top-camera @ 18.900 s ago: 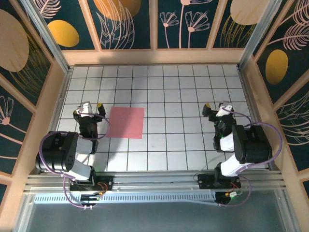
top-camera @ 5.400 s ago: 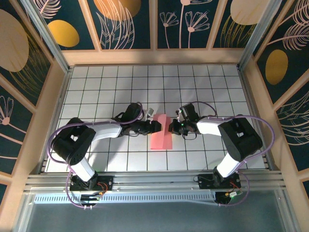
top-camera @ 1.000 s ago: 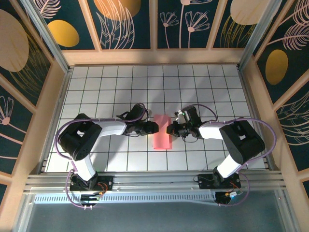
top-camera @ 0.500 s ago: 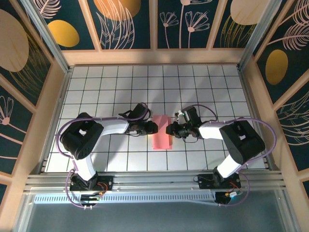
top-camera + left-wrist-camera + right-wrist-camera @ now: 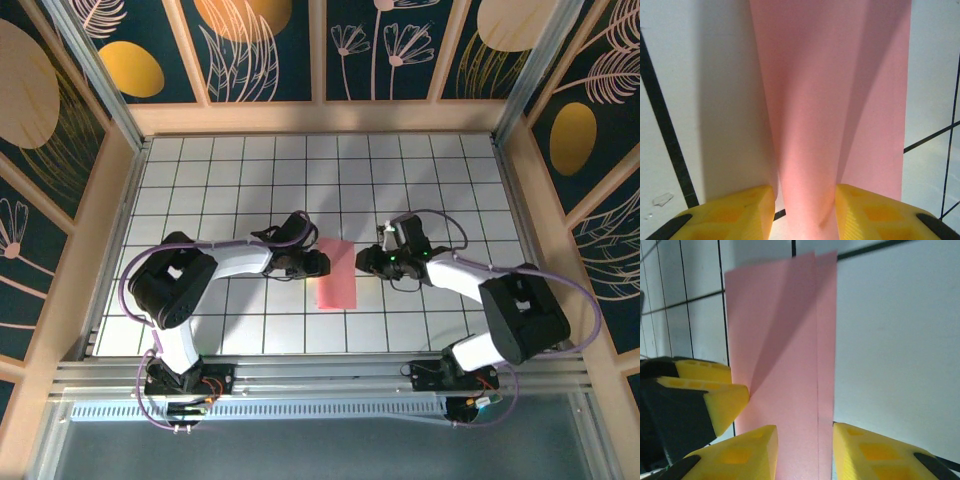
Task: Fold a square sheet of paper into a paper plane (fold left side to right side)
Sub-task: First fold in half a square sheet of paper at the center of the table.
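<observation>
Scene: Two robot arms meet over a pink sheet of paper (image 5: 336, 274) lying near the middle of a white tiled table (image 5: 250, 170).
Paper: It is folded in two layers into a narrow strip. In the right wrist view the top layer stops just short of the right-hand edge, so a thin band of the lower layer shows.
Fold side: The left side, by the fold, lifts off the table and casts a shadow. The crease looks soft rather than pressed flat.
Left gripper (image 5: 319, 264): It touches the strip's left side. Its yellow fingers (image 5: 735, 212) stand apart with pink paper filling the gap. Whether they nip a hump of paper or merely straddle it cannot be told.
Right gripper (image 5: 364, 260): It sits just beside the strip's right edge, its fingers (image 5: 745, 450) released and parted above the flat paper, grasping nothing.
Step in hand: Apparently settling the left-to-right fold by squaring the edges and setting the crease.
Doing it well: The right gripper would best pin the free edges first. The left could then nudge the top layer until the edges meet and press along the fold from the middle outward.
Risk: Pressing before the edges line up would lock in a crooked crease, and thin paper slides easily on smooth tile.
Progress: Early, with no nose or wings formed yet.
</observation>
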